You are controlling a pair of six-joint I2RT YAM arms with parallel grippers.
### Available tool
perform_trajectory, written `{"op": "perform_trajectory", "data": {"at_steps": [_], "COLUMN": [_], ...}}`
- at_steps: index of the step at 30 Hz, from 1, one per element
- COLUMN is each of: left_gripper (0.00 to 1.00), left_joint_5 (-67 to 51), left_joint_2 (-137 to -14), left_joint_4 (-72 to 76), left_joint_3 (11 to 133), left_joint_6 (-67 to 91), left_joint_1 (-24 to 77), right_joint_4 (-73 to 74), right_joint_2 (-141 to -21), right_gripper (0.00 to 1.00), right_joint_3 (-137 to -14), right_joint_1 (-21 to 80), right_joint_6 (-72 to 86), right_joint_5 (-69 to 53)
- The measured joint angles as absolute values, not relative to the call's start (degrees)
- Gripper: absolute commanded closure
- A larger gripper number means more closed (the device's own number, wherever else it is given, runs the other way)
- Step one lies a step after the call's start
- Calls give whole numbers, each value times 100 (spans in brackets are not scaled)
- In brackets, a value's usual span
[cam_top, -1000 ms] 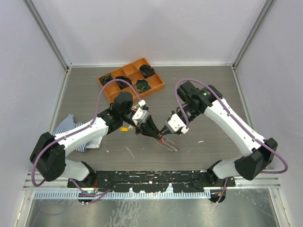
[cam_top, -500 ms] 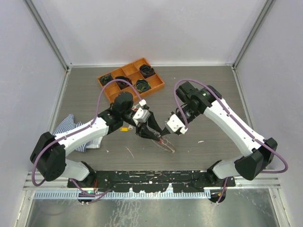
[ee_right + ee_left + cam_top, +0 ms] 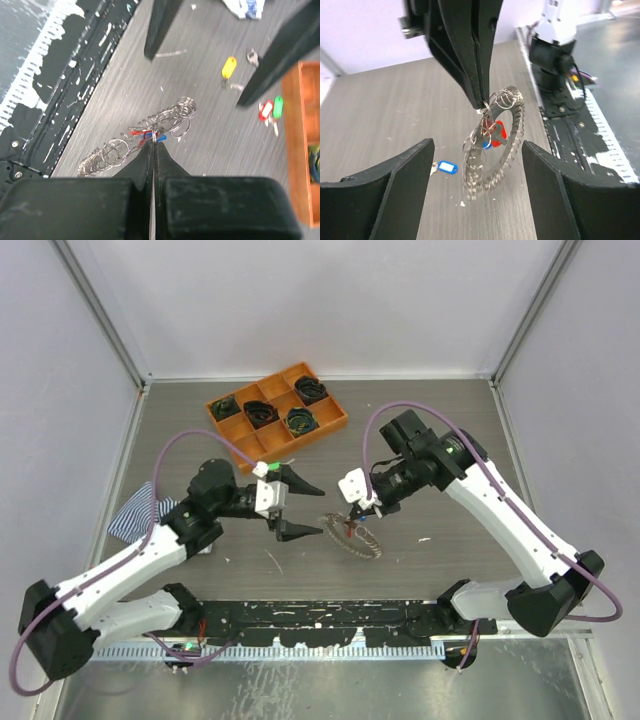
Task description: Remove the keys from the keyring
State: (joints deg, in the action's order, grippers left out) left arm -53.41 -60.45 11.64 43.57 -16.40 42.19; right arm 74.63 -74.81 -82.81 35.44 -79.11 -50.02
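Note:
The keyring (image 3: pixel 352 538), a wire ring fringed with small silvery split rings, hangs tilted from my right gripper (image 3: pixel 356 517), which is shut on one of its rings. Keys with a red tag (image 3: pixel 496 131) and a blue tag are still bunched on the keyring (image 3: pixel 487 150) just under the pinch. In the right wrist view the shut tips (image 3: pixel 153 144) hold the keyring (image 3: pixel 172 120) above the table. My left gripper (image 3: pixel 310 508) stands open to the left of the ring without touching it; its fingers (image 3: pixel 390 195) frame the ring. Loose keys lie on the table: blue-tagged (image 3: pixel 447 167), yellow-tagged (image 3: pixel 228 67), red- and green-tagged (image 3: pixel 270 109).
An orange compartment tray (image 3: pixel 228 424) holding black coiled bundles stands at the back. A blue-striped cloth (image 3: pixel 135 515) lies at the left under the left arm. The black rail (image 3: pixel 320 615) with the arm bases runs along the near edge.
My left gripper has opened and drawn back to the left, away from the keyring. My right gripper has closed on the ring and shifted slightly back with it.

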Motion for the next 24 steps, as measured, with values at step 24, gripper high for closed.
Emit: {"op": "perform_trajectory", "data": {"at_steps": [24], "left_gripper": [66], "left_joint_5": [-1253], "left_joint_2": [-6615], "left_joint_4": [3188], "left_joint_3": [3736], "left_joint_6": [-917], "left_joint_1": [5876], "right_joint_4": [7301], "right_joint_2": [-7314], "right_gripper": [99], "right_joint_3": [-8541], "right_joint_1": [3389], "right_joint_6": [-6125], "right_joint_5": [-3304]}}
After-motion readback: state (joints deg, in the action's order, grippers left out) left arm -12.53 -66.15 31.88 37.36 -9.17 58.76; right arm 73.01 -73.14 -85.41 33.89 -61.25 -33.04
